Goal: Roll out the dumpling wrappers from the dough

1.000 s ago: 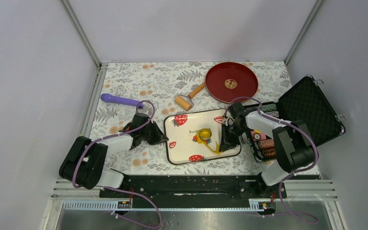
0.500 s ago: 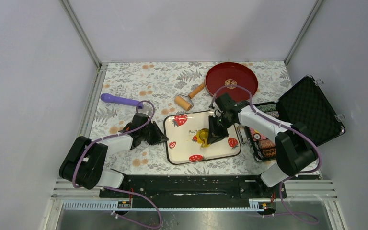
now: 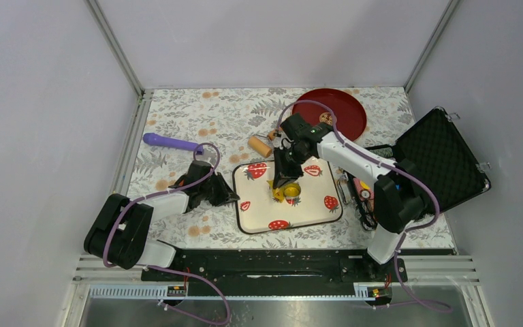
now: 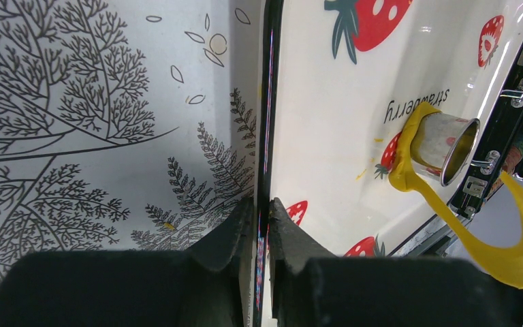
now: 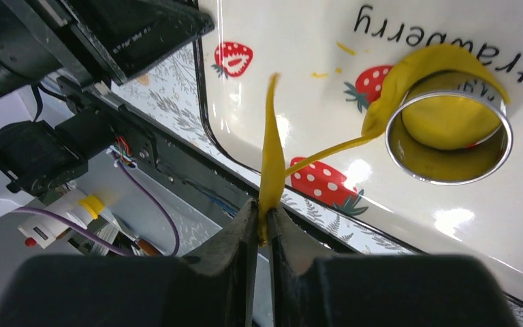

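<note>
Bright, even, diffuse light fills the enclosure, casting only soft shadows on the table point(image 3: 211, 116). White glare spots sit on the glossy tray point(image 5: 449, 221). Both wrist views blur along their near bottom edges.

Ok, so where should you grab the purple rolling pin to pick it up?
Grab the purple rolling pin around its middle, coming straight down from above. It lies flat on the table, long and thin, so fingers set across its narrow width can close on both sides and it probably stays level.
</note>
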{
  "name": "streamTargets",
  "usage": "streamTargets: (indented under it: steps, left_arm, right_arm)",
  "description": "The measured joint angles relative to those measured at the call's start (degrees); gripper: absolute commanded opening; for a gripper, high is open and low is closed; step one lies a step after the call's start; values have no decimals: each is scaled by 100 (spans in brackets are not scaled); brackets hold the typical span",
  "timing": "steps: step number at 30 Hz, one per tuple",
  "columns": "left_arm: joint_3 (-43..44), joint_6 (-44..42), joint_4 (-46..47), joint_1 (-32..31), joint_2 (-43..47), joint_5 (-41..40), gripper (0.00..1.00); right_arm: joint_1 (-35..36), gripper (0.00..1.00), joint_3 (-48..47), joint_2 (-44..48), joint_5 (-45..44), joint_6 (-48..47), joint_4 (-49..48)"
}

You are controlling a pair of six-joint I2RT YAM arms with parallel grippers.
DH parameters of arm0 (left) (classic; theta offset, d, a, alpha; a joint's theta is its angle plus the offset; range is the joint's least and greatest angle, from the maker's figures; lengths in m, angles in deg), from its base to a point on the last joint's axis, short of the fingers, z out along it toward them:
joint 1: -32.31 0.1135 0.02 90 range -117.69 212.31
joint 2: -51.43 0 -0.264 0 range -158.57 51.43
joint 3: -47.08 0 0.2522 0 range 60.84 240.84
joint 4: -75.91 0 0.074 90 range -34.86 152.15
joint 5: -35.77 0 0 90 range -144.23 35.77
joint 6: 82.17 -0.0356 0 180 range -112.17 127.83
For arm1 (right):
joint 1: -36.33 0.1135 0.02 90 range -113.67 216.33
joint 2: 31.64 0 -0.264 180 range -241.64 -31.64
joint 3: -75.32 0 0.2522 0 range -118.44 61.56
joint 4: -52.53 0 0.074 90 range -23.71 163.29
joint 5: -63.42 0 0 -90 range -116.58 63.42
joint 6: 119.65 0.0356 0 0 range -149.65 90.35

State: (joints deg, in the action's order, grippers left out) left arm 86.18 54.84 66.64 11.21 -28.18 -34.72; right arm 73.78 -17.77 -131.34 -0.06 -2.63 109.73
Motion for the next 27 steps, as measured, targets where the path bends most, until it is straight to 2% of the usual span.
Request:
streamTargets:
  steps: [14, 20, 27]
  left_arm:
    - [0, 0, 2, 0, 0, 0, 0]
    - [0, 0, 2, 0, 0, 0, 0]
    - [-13, 0, 24, 0, 2, 4, 0]
  right_arm:
    - [-68, 21, -2052, -1086, -310, -170, 647]
    - [-442, 21, -2498, -1281, -306, -203, 811]
    - [-1128, 22, -2505, -1285, -308, -299, 909]
